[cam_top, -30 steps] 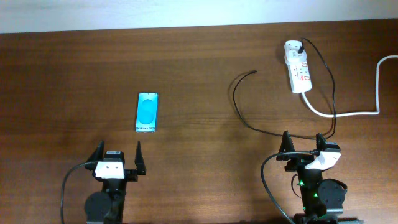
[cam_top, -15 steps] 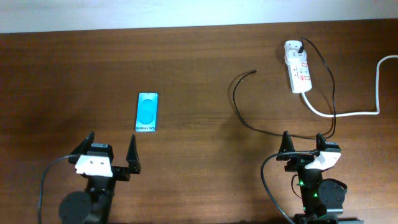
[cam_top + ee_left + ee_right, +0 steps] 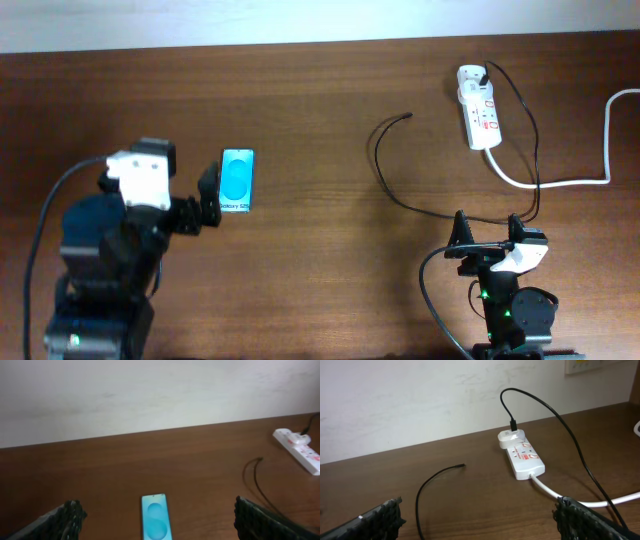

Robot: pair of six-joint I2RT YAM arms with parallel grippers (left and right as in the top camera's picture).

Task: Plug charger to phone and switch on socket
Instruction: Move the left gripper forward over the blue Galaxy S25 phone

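The phone (image 3: 237, 180) lies flat on the brown table at left centre, its cyan screen facing up. In the left wrist view the phone (image 3: 155, 519) sits low in the frame between my two spread fingers. My left gripper (image 3: 157, 508) is open and holds nothing; one of its fingers (image 3: 209, 190) is just left of the phone. The charger cable (image 3: 378, 160) curves across the table and its free plug tip (image 3: 407, 116) lies bare. The socket (image 3: 480, 118) rests at the back right. My right gripper (image 3: 487, 225) is open and empty near the front edge, with the cable (image 3: 418, 497) ahead of it.
A white adapter (image 3: 510, 436) with the black cable is plugged into the socket's far end (image 3: 522, 457). A thick white cord (image 3: 560, 183) runs from the socket to the right edge. A white wall (image 3: 150, 395) stands behind the table.
My left arm has risen and moved forward from the front edge, up to just left of the phone. The right arm, cable and socket are unmoved.
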